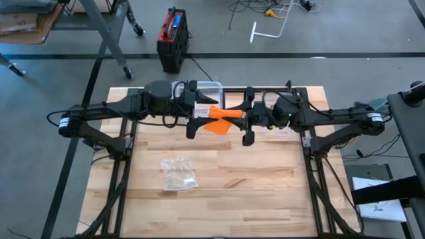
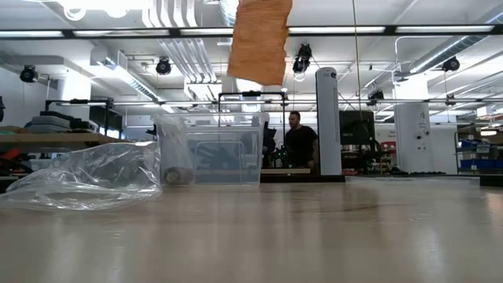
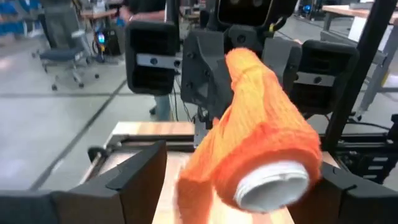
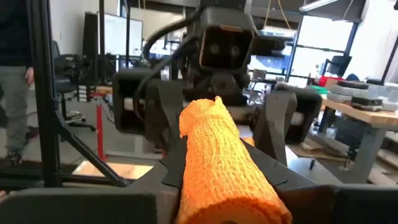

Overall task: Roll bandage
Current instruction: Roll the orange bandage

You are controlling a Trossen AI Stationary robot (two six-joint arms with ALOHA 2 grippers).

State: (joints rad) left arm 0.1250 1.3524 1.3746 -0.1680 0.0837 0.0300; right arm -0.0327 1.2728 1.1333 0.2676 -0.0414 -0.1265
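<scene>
Plastic bag nearest — behind it clear bin; right jaws clamped on orange bandage, left apart.

I see an orange bandage roll, crinkly weave, white core, held level above the worktop's far edge, loose tail hanging.

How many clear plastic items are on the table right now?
2. A crumpled clear bag lies on the table's near-left area, and a clear plastic bin stands at the far edge behind the left gripper. The arms may hide others.
</scene>
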